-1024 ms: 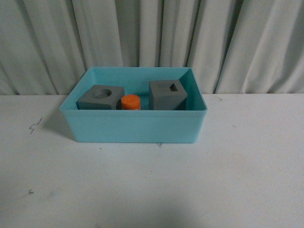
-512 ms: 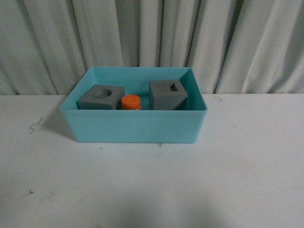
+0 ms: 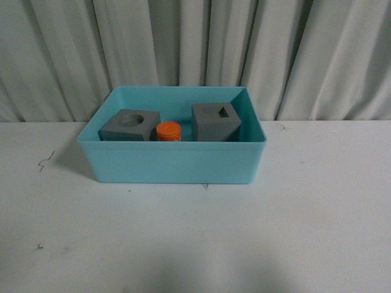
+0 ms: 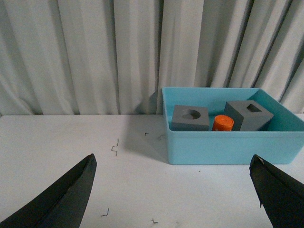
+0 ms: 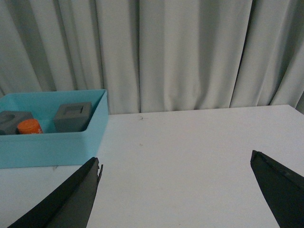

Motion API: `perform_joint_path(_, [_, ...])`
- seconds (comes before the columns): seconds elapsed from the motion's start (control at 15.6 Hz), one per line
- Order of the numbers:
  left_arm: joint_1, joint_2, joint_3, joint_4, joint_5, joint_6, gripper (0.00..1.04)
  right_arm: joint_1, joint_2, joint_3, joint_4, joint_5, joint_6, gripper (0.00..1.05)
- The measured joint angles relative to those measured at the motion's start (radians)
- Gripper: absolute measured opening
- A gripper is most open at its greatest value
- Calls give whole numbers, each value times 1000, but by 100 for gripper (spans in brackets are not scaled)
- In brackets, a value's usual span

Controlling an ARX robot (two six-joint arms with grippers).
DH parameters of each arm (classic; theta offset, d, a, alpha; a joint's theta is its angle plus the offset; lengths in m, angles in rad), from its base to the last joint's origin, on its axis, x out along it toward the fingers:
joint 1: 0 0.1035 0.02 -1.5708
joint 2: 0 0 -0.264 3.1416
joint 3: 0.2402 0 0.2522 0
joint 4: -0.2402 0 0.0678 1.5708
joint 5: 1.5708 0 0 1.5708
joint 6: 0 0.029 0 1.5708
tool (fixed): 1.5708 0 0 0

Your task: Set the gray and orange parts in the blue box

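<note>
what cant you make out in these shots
- Orange cylinder: lower part hidden by the turquoise plastic box's near wall in all views; no digits legible.
- Matte gray cubes: bases hidden likewise.
- Left end effector and right end effector: fingers cut off by frame edges.

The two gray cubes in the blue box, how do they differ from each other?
The cube with the round recess sits at the box's left side; the cube with the rectangular recess sits at the right, beyond the orange cylinder. The left cube's top looks level, while the right one looks tilted and stands higher. Both are matte gray and lie inside the blue box.
</note>
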Motion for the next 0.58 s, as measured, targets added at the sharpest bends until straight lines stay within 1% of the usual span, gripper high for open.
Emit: perform_joint_path(0.58, [0, 0, 0, 0, 0, 0, 98, 0, 0, 0, 0, 0, 0, 98])
